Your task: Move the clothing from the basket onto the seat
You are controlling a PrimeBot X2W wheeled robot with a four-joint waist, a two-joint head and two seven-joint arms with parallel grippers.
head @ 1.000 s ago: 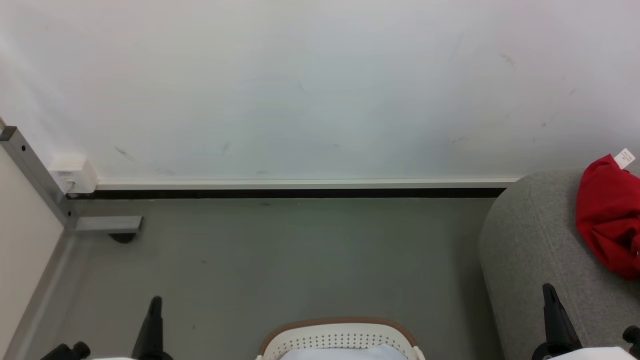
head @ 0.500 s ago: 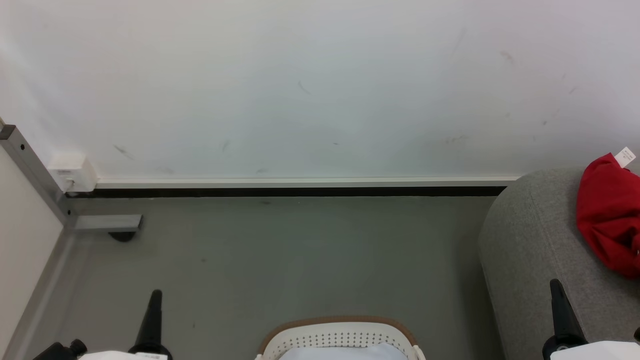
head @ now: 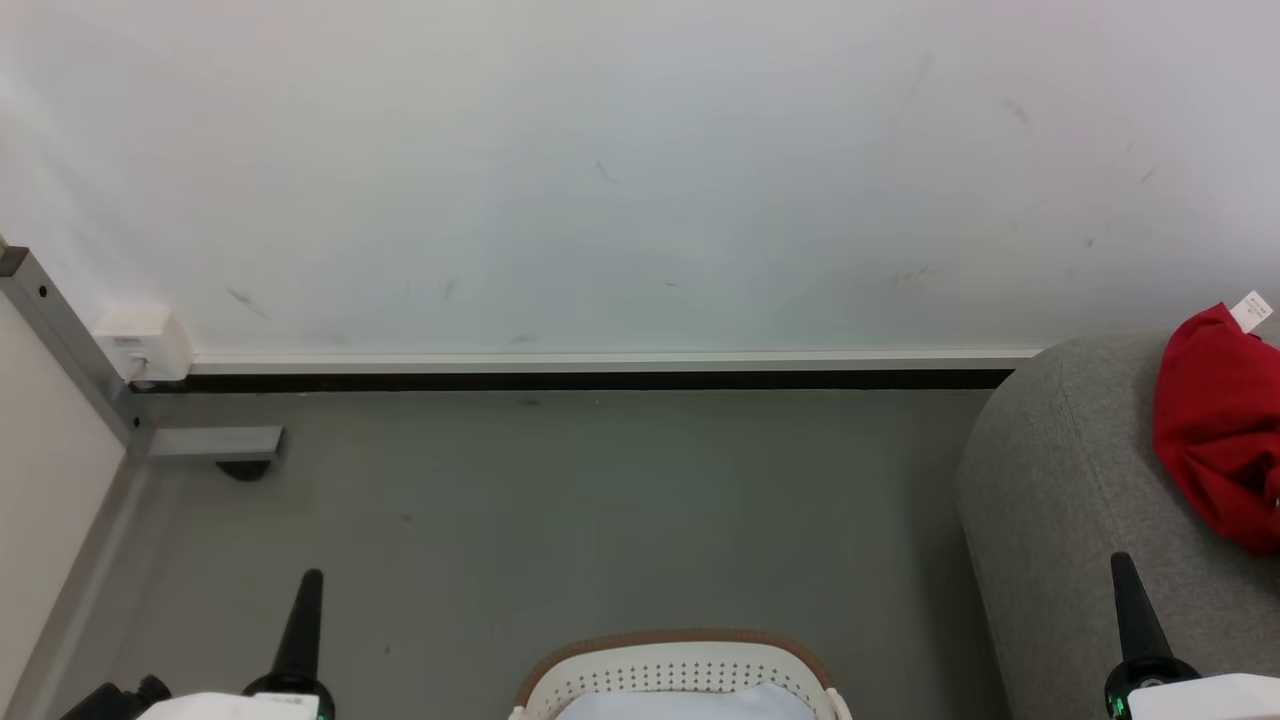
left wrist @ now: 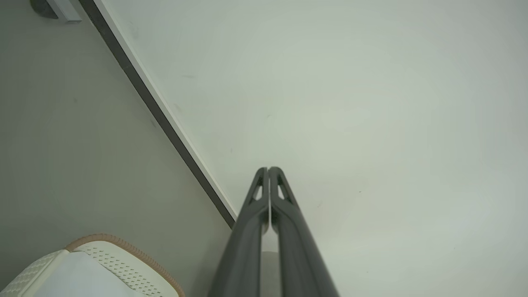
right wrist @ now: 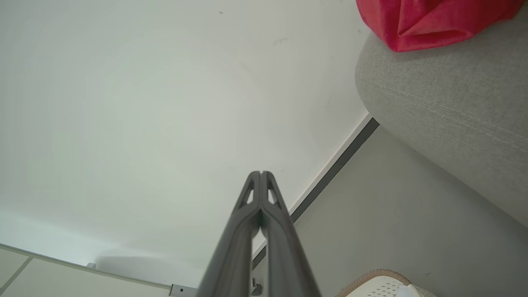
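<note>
Matte grey floor (head: 560,520) met a scuffed white wall (head: 640,180) w/ a white-and-black skirting strip (head: 600,375), grey metal frame post (head: 60,330) at the left; the large grey woven-fabric seat (head: 1060,480) w/ rounded edge stood at right w/ the soft bright red clothing (head: 1215,430), small white tag (head: 1250,312) on top, lying on it, and the white perforated plastic basket (head: 680,675) w/ brown rim sat on the floor btwn the grippers. Left gripper (head: 311,580) and right gripper (head: 1120,562) each had dark fingers pressed together, holding nothing. Basket & clothing were cut off by frame edges; something pale bluish-white (head: 690,702) lay in the basket, couldn't tell what.
</note>
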